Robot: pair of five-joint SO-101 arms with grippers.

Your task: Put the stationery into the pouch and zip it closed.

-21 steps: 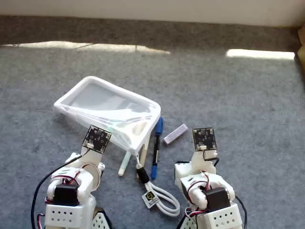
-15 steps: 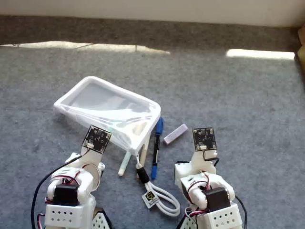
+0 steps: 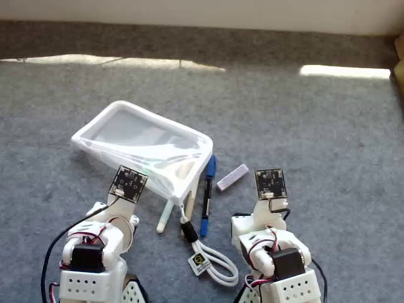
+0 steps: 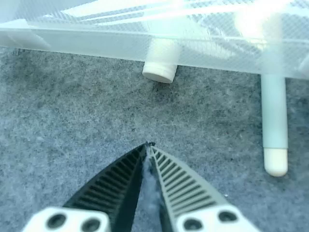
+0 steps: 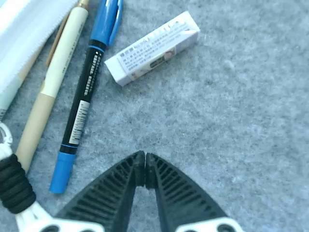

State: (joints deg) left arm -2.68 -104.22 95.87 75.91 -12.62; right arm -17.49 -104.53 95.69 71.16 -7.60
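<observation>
Right wrist view: right gripper (image 5: 145,166) closed; eraser (image 5: 152,48) beside pen (image 5: 83,104)

Counter (image 3: 328,164): covered in grey, carpet-like fabric. Shadowed band (image 3: 252,43): ran darker along the far edge. Sunlit strips: 2 lay there, 1 long (image 3: 120,62), 1 short (image 3: 344,71). Wall (image 3: 202,11): pale, plain, stood behind.

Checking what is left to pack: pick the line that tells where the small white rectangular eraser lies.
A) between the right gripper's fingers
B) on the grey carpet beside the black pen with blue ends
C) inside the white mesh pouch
B: the small white rectangular eraser lies on the grey carpet beside the black pen with blue ends, outside the white mesh pouch.
</observation>
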